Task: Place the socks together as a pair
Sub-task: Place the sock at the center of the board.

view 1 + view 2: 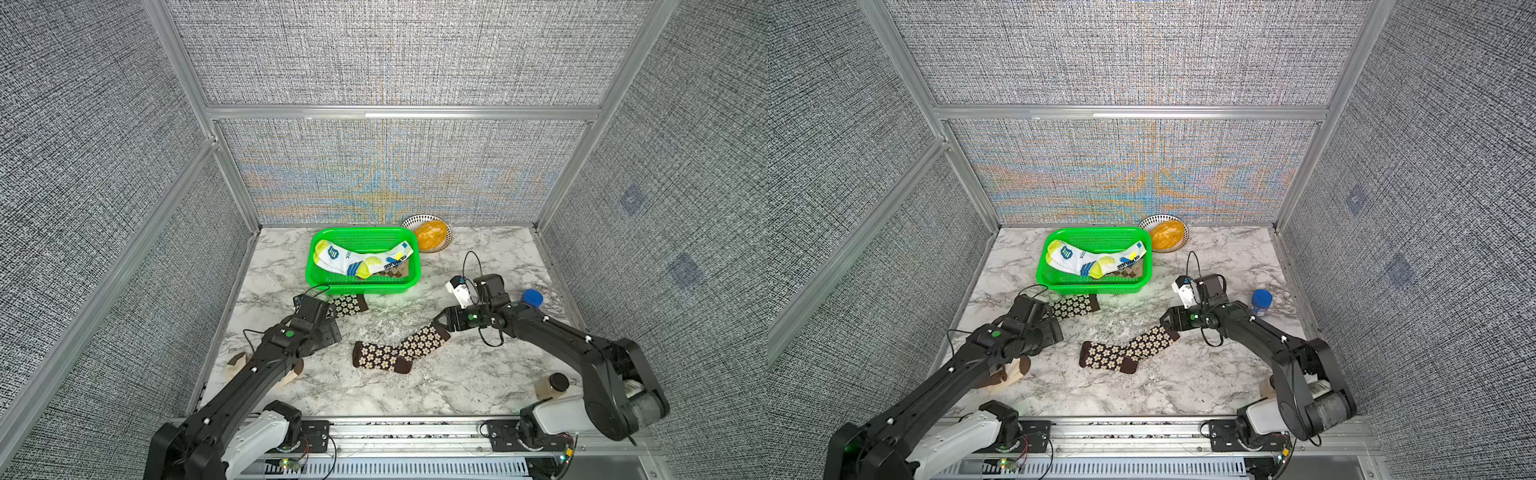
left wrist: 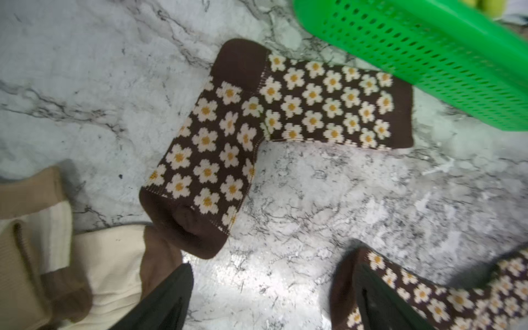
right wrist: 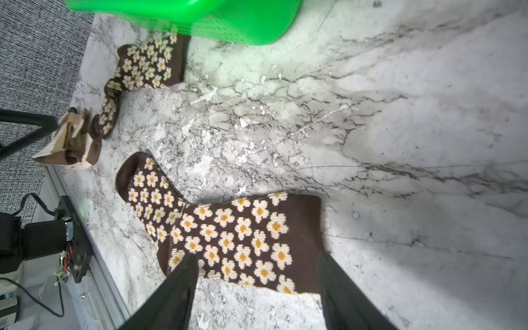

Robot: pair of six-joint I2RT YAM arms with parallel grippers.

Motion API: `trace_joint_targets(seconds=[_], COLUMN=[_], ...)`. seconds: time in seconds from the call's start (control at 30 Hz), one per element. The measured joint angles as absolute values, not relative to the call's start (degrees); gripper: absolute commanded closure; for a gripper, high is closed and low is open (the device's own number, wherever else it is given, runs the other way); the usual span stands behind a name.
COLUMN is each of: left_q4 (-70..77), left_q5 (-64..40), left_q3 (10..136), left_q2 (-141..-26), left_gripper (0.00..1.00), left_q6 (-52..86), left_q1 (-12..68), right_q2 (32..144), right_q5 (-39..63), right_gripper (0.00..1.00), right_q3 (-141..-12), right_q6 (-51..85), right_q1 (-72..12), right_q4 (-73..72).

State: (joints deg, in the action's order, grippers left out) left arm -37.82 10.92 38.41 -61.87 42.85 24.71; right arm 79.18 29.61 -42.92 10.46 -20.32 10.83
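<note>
Brown flowered sock (image 1: 399, 351), frame centre: right gripper (image 3: 257, 257) released over cuff. Left gripper (image 2: 271, 274), spread, should lay upper-left mate (image 1: 347, 305) alongside, flat.

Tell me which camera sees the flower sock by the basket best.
Left wrist: the whole sock lies close, unblocked. In both top views the left arm hides part; the right wrist view shows it small.

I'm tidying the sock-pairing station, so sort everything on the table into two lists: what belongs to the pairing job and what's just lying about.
Belongs to the job:
far flowered sock
middle flowered sock
white patched sock
cream brown-banded socks

Just lying about:
green basket, holding the white sock
bowl
orange lump in it
blue-lidded jar
black-lidded jar
</note>
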Motion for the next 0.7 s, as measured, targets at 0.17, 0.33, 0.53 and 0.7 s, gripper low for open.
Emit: trace_joint_targets(seconds=[0.17,0.33,0.53,0.7], left_q4=[-37.28,-37.17,-37.26,-37.98], left_q5=[14.06,16.32,17.52,16.19], left_q3=[39.11,40.49,42.24,44.21], left_q2=[-71.85,-78.94,-82.59,-86.91], left_gripper=[0.32,0.41,0.58,0.74], left_q6=[42.00,40.73,39.57,38.61], left_q1=[23.73,23.22,22.02,21.67], right_q2=[74.39,72.66,72.47,71.59], right_q5=[31.59,32.97,34.15,34.85], right_gripper=[0.24,0.24,0.24,0.24], right_q3=[-42.33,-42.89,-42.76,-42.39], right_q6=[11.03,11.46,11.49,11.66], right_q1=[-20.75,-20.78,-20.80,-20.82], right_q4=[9.96,9.80,9.67,9.56])
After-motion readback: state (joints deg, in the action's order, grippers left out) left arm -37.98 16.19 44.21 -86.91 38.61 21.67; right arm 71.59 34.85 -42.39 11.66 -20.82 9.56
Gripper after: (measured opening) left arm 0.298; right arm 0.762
